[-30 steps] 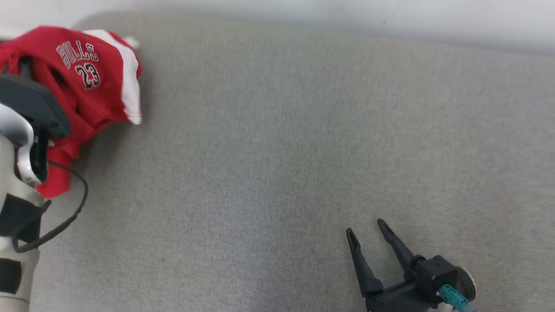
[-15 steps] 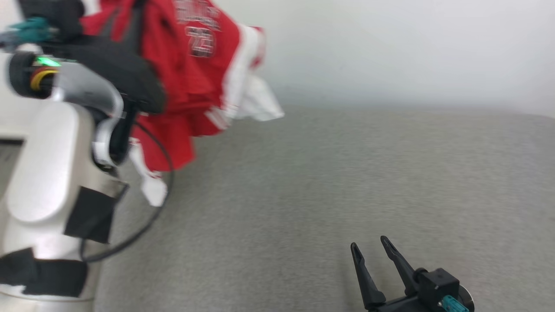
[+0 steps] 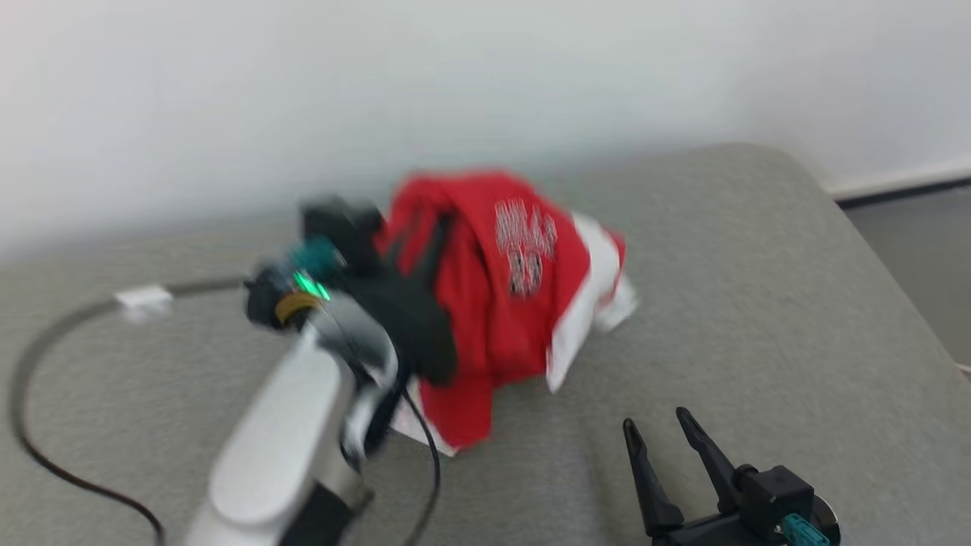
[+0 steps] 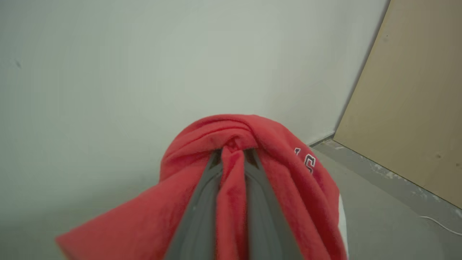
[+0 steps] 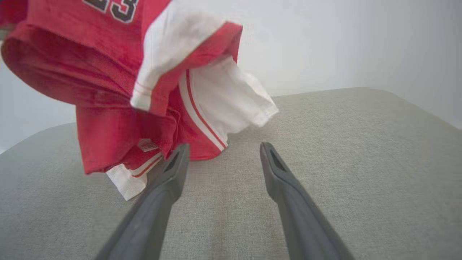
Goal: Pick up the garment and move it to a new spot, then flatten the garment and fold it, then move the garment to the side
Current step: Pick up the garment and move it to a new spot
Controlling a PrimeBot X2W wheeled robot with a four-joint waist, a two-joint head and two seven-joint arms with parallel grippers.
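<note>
The garment (image 3: 501,303) is a red jersey with white side panels and printed lettering. It hangs bunched from my left gripper (image 3: 425,250) over the grey padded surface (image 3: 758,265), its lower hem close to the padding. In the left wrist view, my left gripper (image 4: 234,150) is shut on a red fold of the garment (image 4: 285,155), which drapes over both fingers. My right gripper (image 3: 656,419) is open near the front right, holding nothing. In the right wrist view, the garment (image 5: 108,90) hangs just beyond and left of my right gripper (image 5: 224,145).
A dark cable (image 3: 45,334) loops over the surface at the left. The padded surface ends in a rounded right corner, with grey floor (image 3: 910,250) beyond it. A white wall stands behind, and a tan board (image 4: 415,108) leans at the right.
The head camera has swung, shifting the whole picture. My left gripper has lifted the garment off the surface's far left and carried it toward the middle. My right gripper stays open.
</note>
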